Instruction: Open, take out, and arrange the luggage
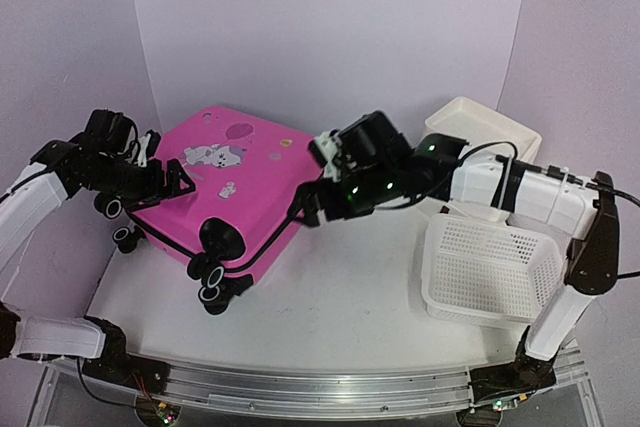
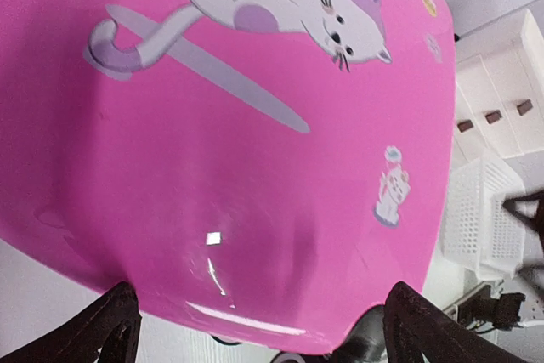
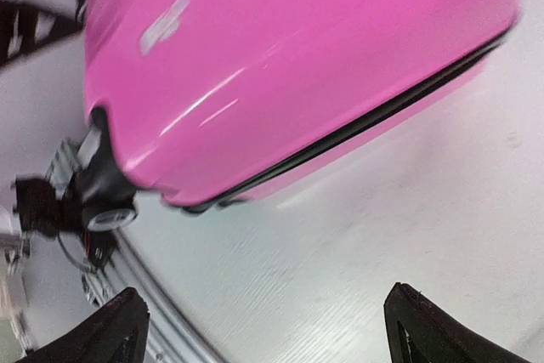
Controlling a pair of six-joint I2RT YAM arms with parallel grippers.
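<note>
The hot-pink luggage (image 1: 250, 187) lies flat on the table with its white cartoon print facing up. Its black wheels (image 1: 213, 272) point to the near left, and its black zip band looks closed. My left gripper (image 1: 172, 183) is open at the case's left edge. In the left wrist view its jaws (image 2: 261, 295) stand wide apart over the pink shell (image 2: 255, 125), gripping nothing. My right gripper (image 1: 306, 205) is open at the case's right side. In the right wrist view it (image 3: 265, 293) hovers over bare table, with the case (image 3: 297, 40) just ahead.
A white plastic drawer stack (image 1: 480, 127) stands at the back right. A white mesh basket (image 1: 490, 267) lies tilted in front of it. Both also show in the left wrist view, the drawer stack (image 2: 501, 99) above the basket (image 2: 476, 218). A metal rail (image 1: 300, 387) runs along the table's near edge.
</note>
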